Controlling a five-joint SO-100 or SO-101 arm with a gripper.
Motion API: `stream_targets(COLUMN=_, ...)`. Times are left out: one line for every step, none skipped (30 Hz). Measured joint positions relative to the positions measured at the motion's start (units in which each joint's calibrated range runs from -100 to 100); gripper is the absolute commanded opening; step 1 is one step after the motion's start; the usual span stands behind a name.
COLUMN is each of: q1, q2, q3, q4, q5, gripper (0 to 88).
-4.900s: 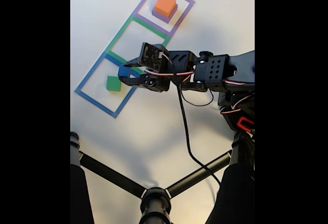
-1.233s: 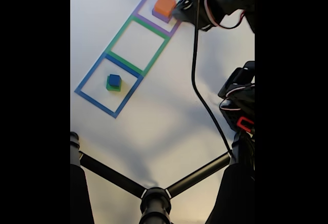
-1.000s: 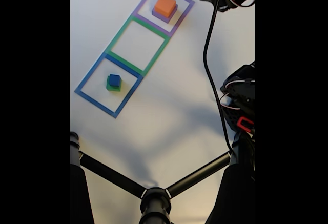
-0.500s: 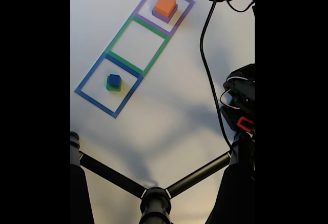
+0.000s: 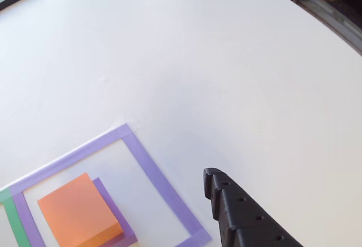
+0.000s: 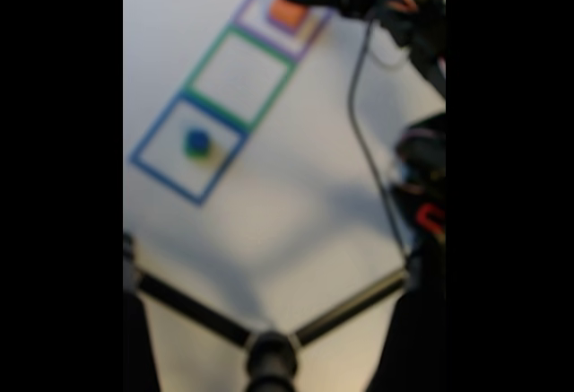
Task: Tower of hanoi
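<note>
White table (image 5: 237,60) fills both views, with three tape squares in a row on it — blue (image 6: 148,141), green (image 6: 199,58) and purple (image 5: 153,173).

Inside the purple square sits the orange block (image 5: 76,213), right on top of the purple slab (image 5: 116,213). The slab's edge peeks out beside the orange block.

Far from the purple square, in the blue square, the blue cube (image 6: 196,139) sits on the green cube (image 6: 199,152). The fixed view is blurry, so these two are hard to tell apart.

One black finger of the claw (image 5: 226,202) hangs just beside the purple square's corner, near the orange block but not touching it. Only one finger shows clearly — I cannot tell if the claw is spread or pressed together.
</note>
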Motion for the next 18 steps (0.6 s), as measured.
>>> stream_targets(q1=-0.2, q2=2.0, q3=0.9, q4=-3.5, q5=0.0, gripper=55.4)
stream_targets(q1=-0.3, q2=3.9, q3=1.8, q4=-6.9, q5=0.0, gripper=55.4)
stream_targets(q1=-0.3, q2=5.5, q3=2.6, q4=-9.7, q5=0.0, gripper=55.3)
stream_targets(q1=-0.4, q2=6.8, q3=3.1, q4=-12.2, q5=0.0, gripper=55.3)
stream_targets(q1=-0.6, q2=8.1, q3=3.9, q4=-14.7, q5=0.0, gripper=55.3)
stream_targets(q1=-0.8, q2=9.4, q3=4.5, q4=-16.9, q5=0.0, gripper=55.5)
stream_targets(q1=-1.0, q2=10.8, q3=5.2, q4=-19.0, q5=0.0, gripper=55.6)
stream_targets(q1=-1.1, q2=12.0, q3=5.6, q4=-21.1, q5=0.0, gripper=55.7)
stream_targets(q1=-1.1, q2=13.4, q3=5.9, q4=-22.9, q5=0.0, gripper=55.8)
stream_targets(q1=-1.1, q2=14.5, q3=6.3, q4=-24.5, q5=0.0, gripper=55.8)
stream_targets(q1=-1.2, q2=15.6, q3=6.7, q4=-26.2, q5=0.0, gripper=55.9)
stream_targets(q1=-1.6, q2=16.6, q3=6.9, q4=-27.6, q5=0.0, gripper=56.0)
stream_targets(q1=-2.2, q2=17.7, q3=7.4, q4=-29.0, q5=0.0, gripper=56.0)
stream_targets(q1=-2.8, q2=18.7, q3=7.6, q4=-30.1, q5=0.0, gripper=55.9)
stream_targets(q1=-2.9, q2=19.8, q3=7.6, q4=-31.4, q5=0.0, gripper=55.8)
stream_targets(q1=-2.9, q2=20.9, q3=7.7, q4=-32.7, q5=0.0, gripper=55.7)
stream_targets(q1=-2.7, q2=22.2, q3=7.7, q4=-34.1, q5=0.0, gripper=55.7)
stream_targets(q1=-2.7, q2=23.5, q3=7.7, q4=-35.2, q5=0.0, gripper=55.7)
